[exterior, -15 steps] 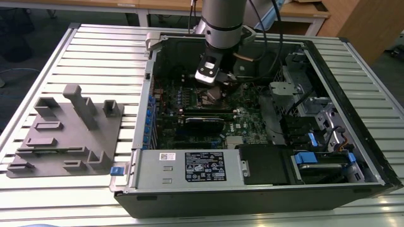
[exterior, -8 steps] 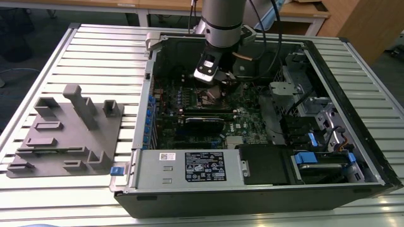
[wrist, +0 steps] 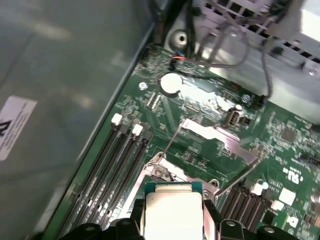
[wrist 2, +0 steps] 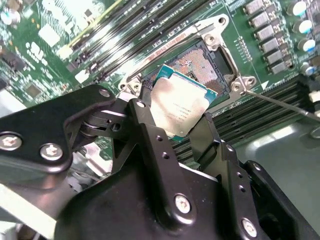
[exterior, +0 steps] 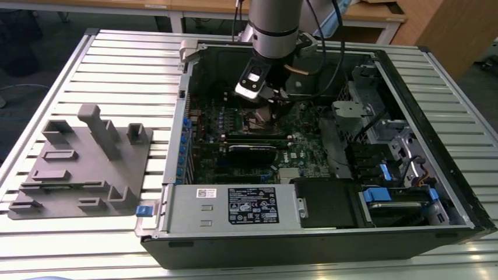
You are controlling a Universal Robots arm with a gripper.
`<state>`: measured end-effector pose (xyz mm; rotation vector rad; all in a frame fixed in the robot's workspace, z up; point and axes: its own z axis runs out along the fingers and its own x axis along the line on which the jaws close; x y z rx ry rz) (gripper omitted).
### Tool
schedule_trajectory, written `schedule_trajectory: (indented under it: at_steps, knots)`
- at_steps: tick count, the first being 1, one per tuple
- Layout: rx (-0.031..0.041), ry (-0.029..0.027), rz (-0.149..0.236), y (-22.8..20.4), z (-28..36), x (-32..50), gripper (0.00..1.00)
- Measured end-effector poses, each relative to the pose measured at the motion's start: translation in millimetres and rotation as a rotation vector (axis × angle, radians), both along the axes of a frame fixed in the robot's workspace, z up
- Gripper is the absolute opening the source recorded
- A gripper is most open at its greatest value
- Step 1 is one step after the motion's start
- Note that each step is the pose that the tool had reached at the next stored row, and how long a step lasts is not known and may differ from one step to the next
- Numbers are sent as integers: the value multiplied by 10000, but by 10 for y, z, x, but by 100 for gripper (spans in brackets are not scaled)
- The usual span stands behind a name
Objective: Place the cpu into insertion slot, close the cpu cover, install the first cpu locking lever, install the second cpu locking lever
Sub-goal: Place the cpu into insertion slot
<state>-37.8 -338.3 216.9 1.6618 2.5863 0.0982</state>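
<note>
Second wrist view: gripper (wrist 2: 175,114) jaws clamp the cpu (wrist 2: 182,102) between them, just above the insertion slot (wrist 2: 202,57). Exterior view: gripper at the case (exterior: 404,99)'s twelve o'clock.

silvery cpu (wrist 2: 181,107) tilted above open insertion slot (wrist 2: 200,62).

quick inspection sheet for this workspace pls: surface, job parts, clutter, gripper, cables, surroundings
surface: slatted silvery metal table carrying the open black computer case
job's things: small square silvery-topped cpu held tilted above the square dark-centred insertion slot, not seated; silvery metal cpu cover swung off the slot; thin wire locking lever standing free
clutter: grey moulded fixture block on the table beside the case, at the exterior view's left
grippers: black gripper shut on the cpu's edges
cables: dark cables inside the case, away from the slot
surroundings: wooden desks behind the table
</note>
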Motion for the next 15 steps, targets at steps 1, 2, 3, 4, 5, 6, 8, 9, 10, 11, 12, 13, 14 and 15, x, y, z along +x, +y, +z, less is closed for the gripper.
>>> schedule_trajectory:
  at_steps: [1, 2, 3, 4, 5, 6, 8, 9, 10, 11, 12, 13, 14, 15]
  knots:
    - [-1, 0, -178, 0, -1, 0, 54]
    - [0, 0, -359, 0, -2, 0, 54]
    - [0, 0, -538, 0, -2, 0, 54]
    - [1, 0, -719, 0, -3, 0, 54]
    - [1, 0, -898, 0, -4, 0, 54]
    - [0, 0, -1078, 0, -4, 0, 54]
    - [0, 1, -1454, 0, -5, 0, 54]
    - [0, 1, -1635, 0, -5, 0, 54]
    - [0, 1, -1810, 0, -5, 0, 54]
    - [0, 1, -1987, 0, -5, 0, 54]
    - [0, 0, -2172, 0, -5, 0, 54]
    - [0, 0, -2347, 0, -6, 0, 54]
    - [0, 0, -2521, 0, -6, 0, 54]
    - [0, 1, -2693, 0, -6, 0, 54]
